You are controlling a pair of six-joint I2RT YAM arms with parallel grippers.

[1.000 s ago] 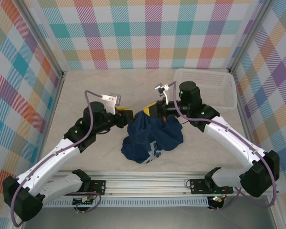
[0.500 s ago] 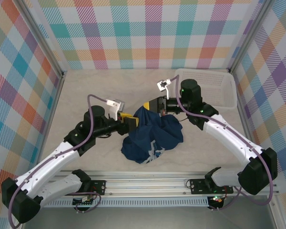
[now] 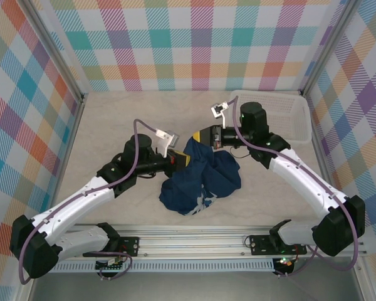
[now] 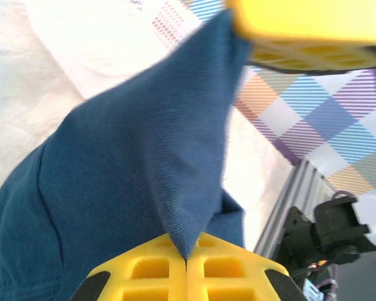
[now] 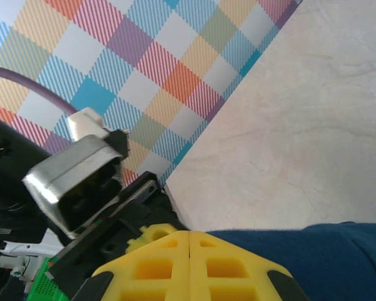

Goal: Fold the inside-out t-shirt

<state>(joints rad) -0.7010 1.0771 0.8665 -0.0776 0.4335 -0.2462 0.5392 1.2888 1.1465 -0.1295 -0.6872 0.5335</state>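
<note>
Beige table (image 3: 113,119) w/ navy t-shirt (image 3: 200,179) bunched centre, plaid walls (image 3: 200,37) around.

Top external: I look down from behind, far off.
Both wrists: close-up, sharing the dark navy blue cloth t-shirt (image 4: 113,188).

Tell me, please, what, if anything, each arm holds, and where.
Both arms' jaws are shut on the dark navy blue cloth t-shirt: the left on a raised fold, the right on an edge; which garment part cannot be told.
</note>
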